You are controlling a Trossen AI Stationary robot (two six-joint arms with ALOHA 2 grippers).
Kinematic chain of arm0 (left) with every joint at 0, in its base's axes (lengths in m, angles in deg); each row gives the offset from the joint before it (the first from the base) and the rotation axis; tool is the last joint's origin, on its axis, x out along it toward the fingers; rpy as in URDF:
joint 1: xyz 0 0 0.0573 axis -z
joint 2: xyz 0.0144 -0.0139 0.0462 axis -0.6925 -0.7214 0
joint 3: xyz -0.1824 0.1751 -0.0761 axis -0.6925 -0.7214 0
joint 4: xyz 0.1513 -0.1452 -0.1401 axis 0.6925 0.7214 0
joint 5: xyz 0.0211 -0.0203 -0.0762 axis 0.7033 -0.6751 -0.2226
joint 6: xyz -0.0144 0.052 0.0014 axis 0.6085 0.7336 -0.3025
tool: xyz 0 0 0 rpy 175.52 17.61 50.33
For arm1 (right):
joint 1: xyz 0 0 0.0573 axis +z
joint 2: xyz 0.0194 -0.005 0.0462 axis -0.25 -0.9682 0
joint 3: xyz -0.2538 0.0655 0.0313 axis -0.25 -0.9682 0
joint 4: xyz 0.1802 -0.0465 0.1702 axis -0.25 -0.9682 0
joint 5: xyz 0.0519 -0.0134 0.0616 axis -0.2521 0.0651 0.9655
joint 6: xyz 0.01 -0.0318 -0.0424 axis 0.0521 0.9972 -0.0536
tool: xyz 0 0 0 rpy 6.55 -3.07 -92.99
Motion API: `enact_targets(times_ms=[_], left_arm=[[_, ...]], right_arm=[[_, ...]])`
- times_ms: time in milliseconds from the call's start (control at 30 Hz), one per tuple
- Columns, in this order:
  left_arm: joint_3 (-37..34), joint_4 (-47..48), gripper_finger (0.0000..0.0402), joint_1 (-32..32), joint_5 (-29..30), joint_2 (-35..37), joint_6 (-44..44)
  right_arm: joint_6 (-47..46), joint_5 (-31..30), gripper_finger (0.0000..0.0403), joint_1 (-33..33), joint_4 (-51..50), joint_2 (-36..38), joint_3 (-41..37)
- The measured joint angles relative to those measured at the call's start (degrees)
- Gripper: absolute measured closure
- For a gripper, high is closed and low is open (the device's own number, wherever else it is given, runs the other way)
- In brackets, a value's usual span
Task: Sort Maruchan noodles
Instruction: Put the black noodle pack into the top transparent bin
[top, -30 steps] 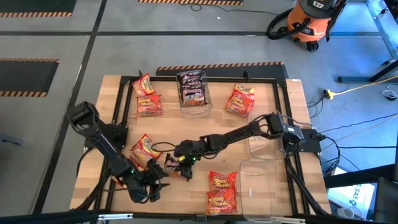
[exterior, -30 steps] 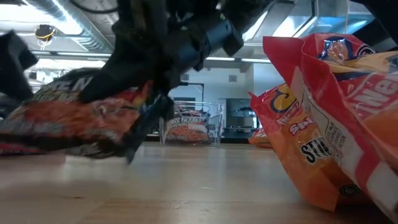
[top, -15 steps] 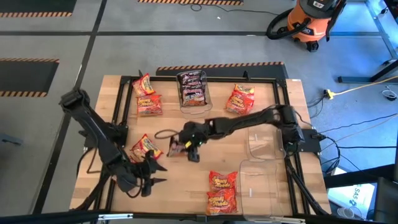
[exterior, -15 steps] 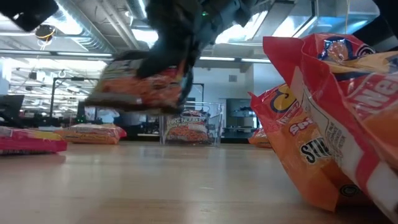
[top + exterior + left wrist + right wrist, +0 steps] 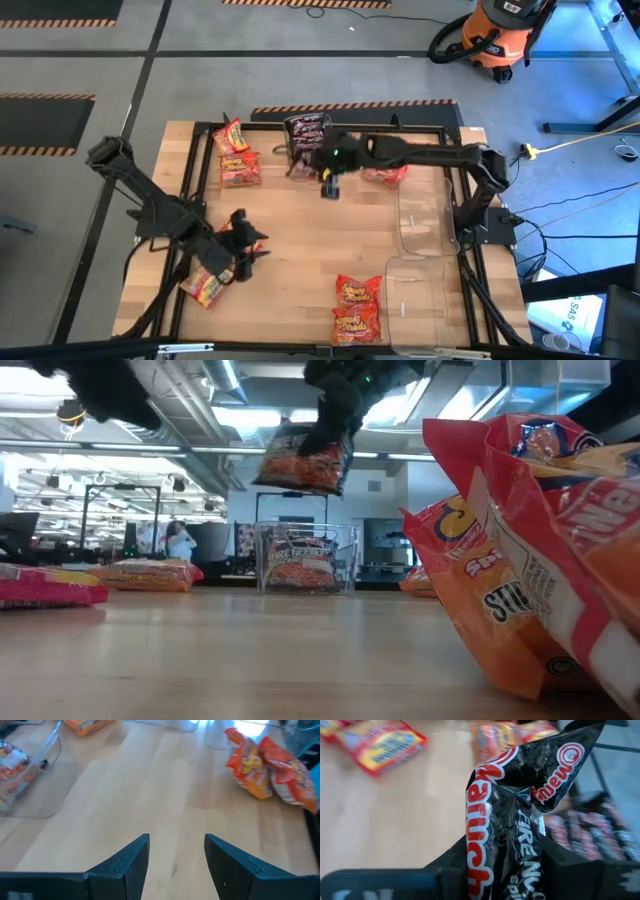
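the right gripper [image 5: 322, 172] pinches a crinkly black maruchan noodle packet [image 5: 515, 820] above the clear plastic bin [image 5: 310, 152] holding matching black packets; left gripper [image 5: 175, 855] moves, half open and empty.

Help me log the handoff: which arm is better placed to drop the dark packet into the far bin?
Right. Its tool holds the dark packet beside the bin; the left tool hangs open, far away.

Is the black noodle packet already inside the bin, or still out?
Still out: the right tool holds the black packet above the bin.
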Motion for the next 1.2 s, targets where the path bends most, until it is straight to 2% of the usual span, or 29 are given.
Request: enact_targets(times_ms=[267, 467, 533, 733, 1100, 1200], left_arm=[[-2.69, -2.10, 0.0216, -11.02, -8.16, 0.84, 10.84], [-10.01, -14.89, 0.0216, -16.82, -16.19, 4.37, 17.80], [-12.85, -19.38, 0.0216, -18.25, -16.99, 5.69, 19.63], [-18.95, -30.19, 0.0216, -20.60, -17.75, 6.19, 18.57], [-20.26, -30.34, 0.0216, -20.69, -17.78, 6.14, 19.43], [-20.26, -30.55, 0.0216, -20.69, -17.78, 6.14, 19.80]], right_arm=[[8.99, 0.59, 0.0285, -9.43, 1.09, -1.03, 0.04], [9.94, 5.28, 0.0285, -13.90, 3.34, -3.60, 0.04], [11.63, 7.59, 0.0285, -14.71, 3.83, -5.02, 0.04], [16.29, 8.21, 0.0285, -14.06, 6.48, -9.20, 0.02], [19.10, 6.51, 0.0285, -8.61, 7.02, -14.45, -0.02], [19.79, 4.17, 0.0285, -7.96, 7.08, -16.10, -0.02]])
